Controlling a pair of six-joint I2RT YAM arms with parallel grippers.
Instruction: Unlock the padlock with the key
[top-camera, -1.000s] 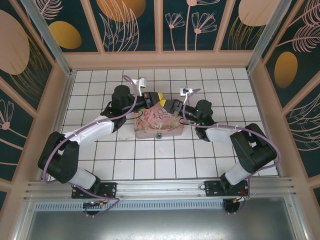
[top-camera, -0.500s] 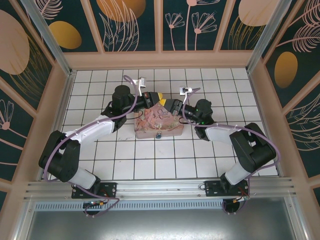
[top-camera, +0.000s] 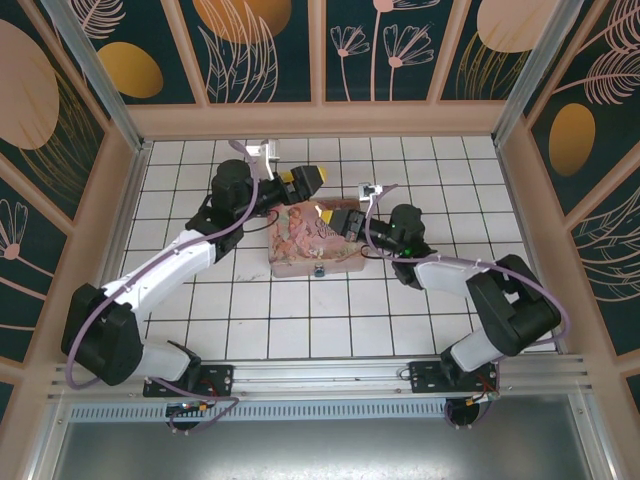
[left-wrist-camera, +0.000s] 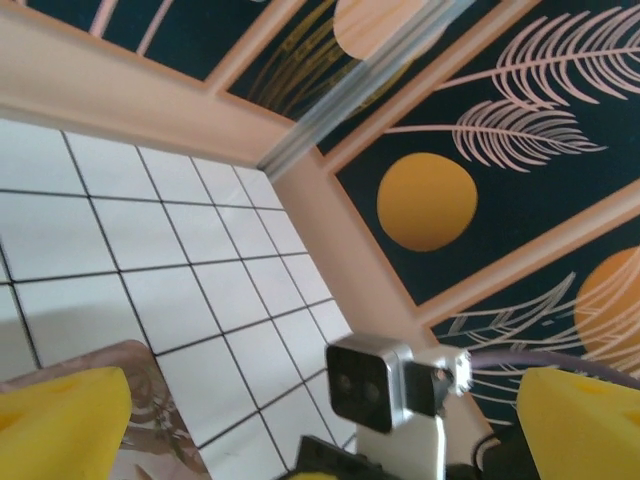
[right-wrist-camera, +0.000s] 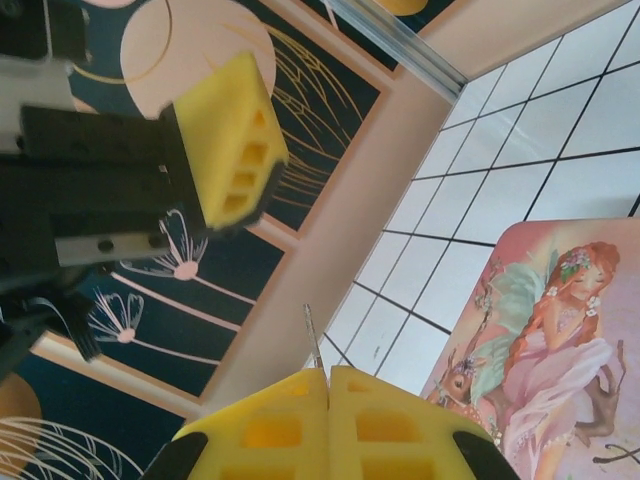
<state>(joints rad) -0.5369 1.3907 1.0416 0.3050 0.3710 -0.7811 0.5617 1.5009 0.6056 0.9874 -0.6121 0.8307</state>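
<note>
At the pink tin's (top-camera: 315, 243) near wall: padlock (top-camera: 318, 270), tiny, right up against it
Over the tin's far edge, my right gripper (right-wrist-camera: 328, 385): pads squeezed together on the key (right-wrist-camera: 314, 340), thin tip poking out
Off the tin's far-left corner, my left gripper (top-camera: 303, 180): fingers spread wide apart

White tiled floor (top-camera: 300, 320) ringed by dark floral wall panels (top-camera: 395, 50).

Left end effector (top-camera: 304, 178) jaws wide apart, right end effector (top-camera: 324, 213) pinched closed, both arms outstretched
</note>
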